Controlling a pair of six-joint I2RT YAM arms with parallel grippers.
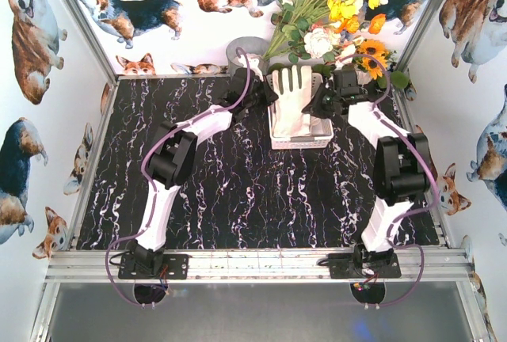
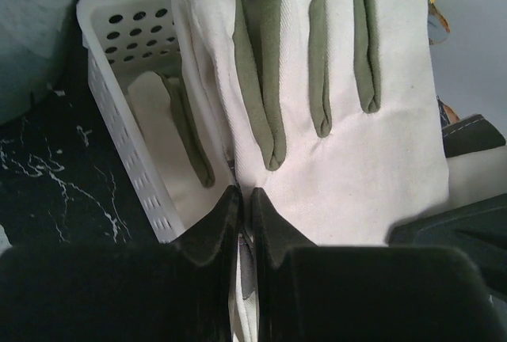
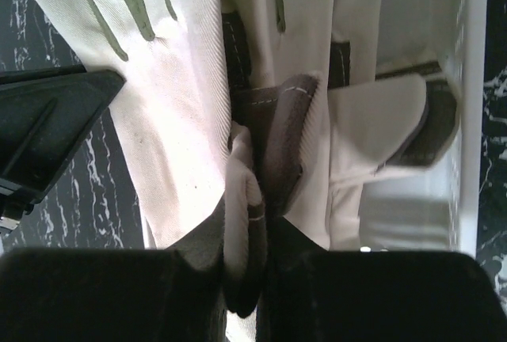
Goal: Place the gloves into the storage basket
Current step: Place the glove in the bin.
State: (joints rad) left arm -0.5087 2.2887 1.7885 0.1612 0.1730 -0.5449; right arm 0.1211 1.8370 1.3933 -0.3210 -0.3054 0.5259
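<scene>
Top view: a glove [image 1: 293,93] stands spread above the storage basket [image 1: 303,142] at the far edge of the table [image 1: 238,199]. Left wrist view: left tool [image 2: 245,219] clamps the glove edge. Right wrist view: right tool [image 3: 247,231] clamps grey-panelled glove fabric.

A grey bucket [image 1: 240,47] and flowers [image 1: 333,1] sit on the black marble table [image 1: 238,199].

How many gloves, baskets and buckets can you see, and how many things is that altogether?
White basket: 1
Grey bucket: 1
Gloves: 2 that can be told apart, the raised glove and the lying glove inside the basket; more may be hidden
Total: 4
</scene>
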